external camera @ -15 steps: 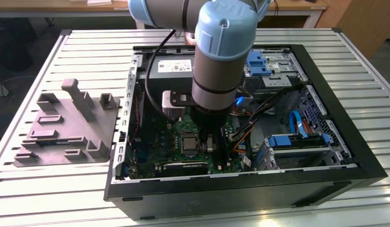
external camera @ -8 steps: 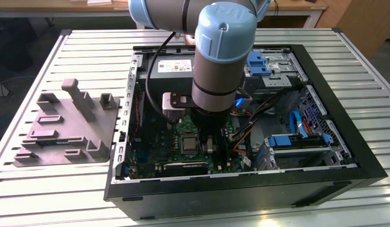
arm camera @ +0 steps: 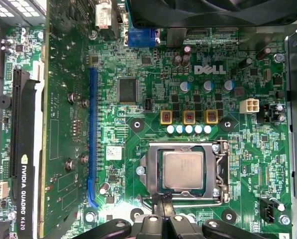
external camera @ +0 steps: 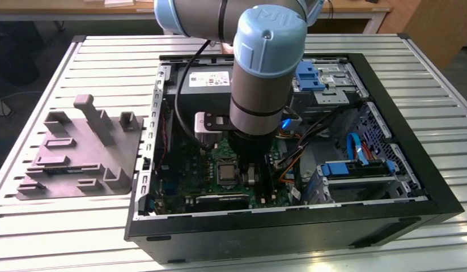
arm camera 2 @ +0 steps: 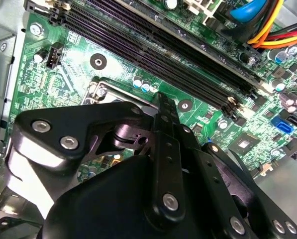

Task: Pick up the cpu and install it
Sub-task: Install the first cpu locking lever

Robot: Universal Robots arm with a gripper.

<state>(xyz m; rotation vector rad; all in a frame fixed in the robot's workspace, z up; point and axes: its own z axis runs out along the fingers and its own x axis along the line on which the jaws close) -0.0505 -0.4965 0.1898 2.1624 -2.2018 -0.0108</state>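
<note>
The cpu point(arm camera: 183, 169), a small square chip with a pale metal top, lies flat inside the black socket, with the socket's metal frame point(arm camera: 219, 172) around it. In the exterior view the cpu point(external camera: 223, 170) shows low on the green motherboard inside the open computer case. My gripper point(arm camera: 163, 201) hangs just over the socket's edge beside the chip, fingers together and nothing between them. The second wrist view shows the gripper point(arm camera 2: 163, 107) from the side, its black linkage covering most of the socket. The arm's wrist point(external camera: 256, 102) stands upright over the board.
A graphics card point(arm camera: 24, 149) stands beside the socket. Memory slots point(arm camera 2: 153, 45) and a bundle of coloured cables point(arm camera 2: 272, 25) lie on its other side. A grey moulded tray point(external camera: 82, 150) sits on the table at the exterior view's left. A drive cage point(external camera: 355, 168) fills the case's right.
</note>
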